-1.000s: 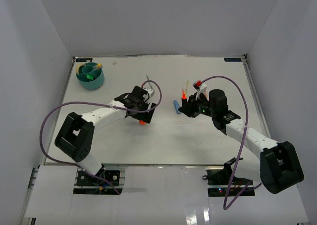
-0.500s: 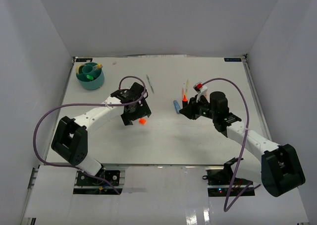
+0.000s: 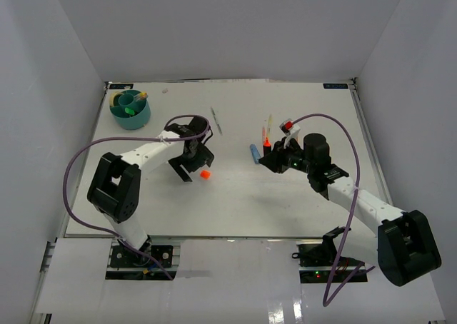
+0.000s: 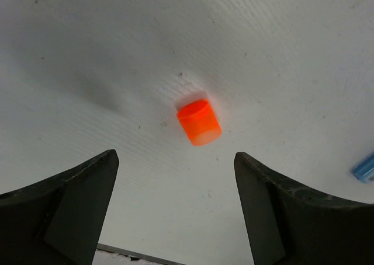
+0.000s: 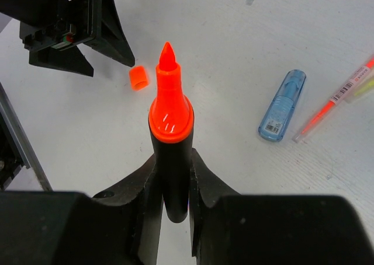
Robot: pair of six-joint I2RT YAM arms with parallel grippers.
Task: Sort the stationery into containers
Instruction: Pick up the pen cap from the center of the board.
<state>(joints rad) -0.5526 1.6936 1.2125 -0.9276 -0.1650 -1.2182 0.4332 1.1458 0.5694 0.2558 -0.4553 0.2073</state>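
White walls (image 3: pixel 214 24) box in three sides of a white table (image 3: pixel 285 203); the left wrist view shows us fine scuffs and specks on it that the top view misses. The teal organiser (image 3: pixel 130 110) sits at the far-left corner, seen in the top view only; green and yellow bits inside, too small for us to name or place by compartment. Left gripper (image 3: pixel 194 168) hangs low over the table, jaws spread wide, holding nothing; its wrist view cuts both fingers (image 4: pixel 70 206) off at the frame edge. Right gripper (image 5: pixel 173 183) is clamped on the orange-black highlighter (image 5: pixel 169 131), uncapped, tip pointing away from the wrist; the lower barrel is visible in front of the fingers. Blue highlighter (image 5: pixel 283 105) lies flat just beside it, near thin pens (image 5: pixel 333 104) cropped at the right edge. A green pen (image 3: pixel 216 120) lies alone further back. The orange cap (image 4: pixel 199 122) lies on the table between the left jaws, touching neither.
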